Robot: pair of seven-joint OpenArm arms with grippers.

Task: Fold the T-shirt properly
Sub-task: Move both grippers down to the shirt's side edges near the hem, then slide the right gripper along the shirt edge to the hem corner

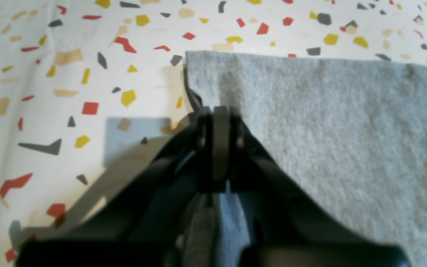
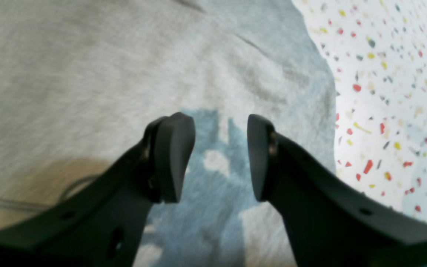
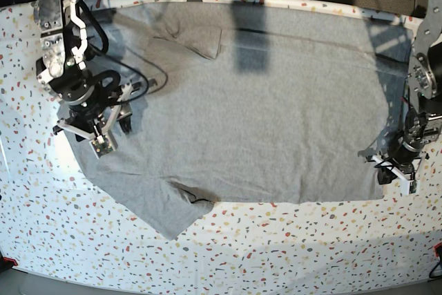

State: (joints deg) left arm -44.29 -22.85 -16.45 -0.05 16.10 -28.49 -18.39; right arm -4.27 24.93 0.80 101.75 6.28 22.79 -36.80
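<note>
The light grey T-shirt (image 3: 255, 115) lies spread flat on the table with its plain side up. No lettering shows. One sleeve (image 3: 162, 212) points to the front right. My left gripper (image 3: 384, 165) is at the shirt's front left hem corner. In the left wrist view the gripper (image 1: 215, 111) is shut, and the shirt's (image 1: 328, 122) side edge is pinched between the fingers. My right gripper (image 3: 114, 132) hangs over the shirt's right part near the sleeves. In the right wrist view it (image 2: 221, 159) is open and empty, well above the grey cloth (image 2: 87, 74).
The table (image 3: 276, 240) has a white cover with coloured speckles and shows around the shirt in front and at both sides. A thin black cable (image 3: 148, 74) from the right arm lies over the shirt. A second sleeve (image 3: 197, 39) is folded in at the back right.
</note>
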